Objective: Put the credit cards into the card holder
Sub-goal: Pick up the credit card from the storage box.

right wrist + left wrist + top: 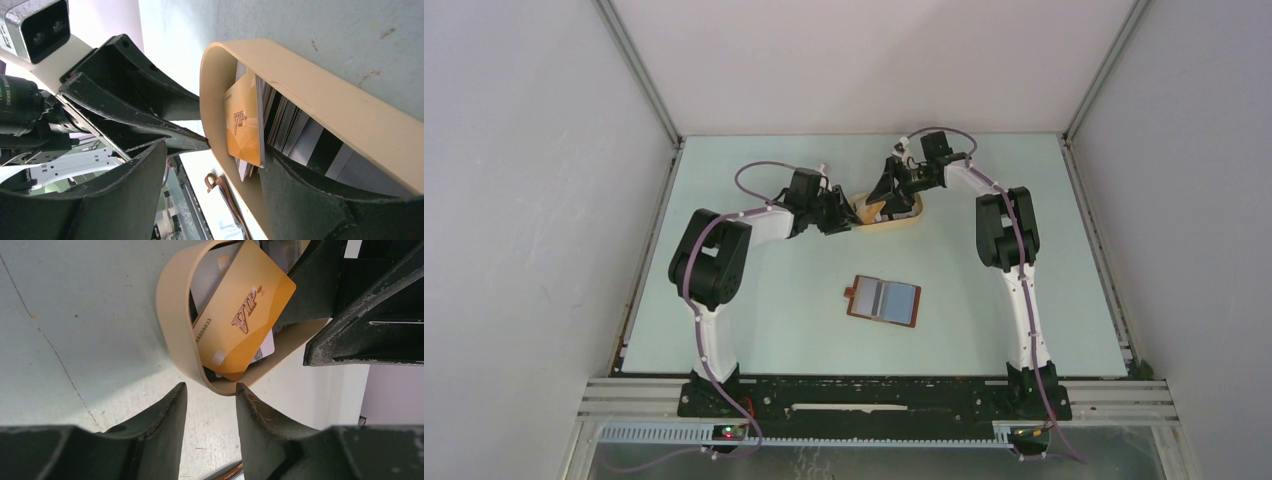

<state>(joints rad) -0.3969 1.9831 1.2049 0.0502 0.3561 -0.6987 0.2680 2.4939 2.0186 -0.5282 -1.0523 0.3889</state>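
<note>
Credit cards (240,315) are leaning inside the tan tray (172,305), upper centre, just beyond the left gripper's (211,387) half-open, empty jaws; the right gripper (215,149) is gaping wide around them, gripping nothing.

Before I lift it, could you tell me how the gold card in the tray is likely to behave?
The gold card looks thin and flat, so probably stiff yet slightly bendy, and light. Its glossy face suggests it may slip when pinched. It leans tilted on other cards in the tray, so a nudge could slide it.
</note>
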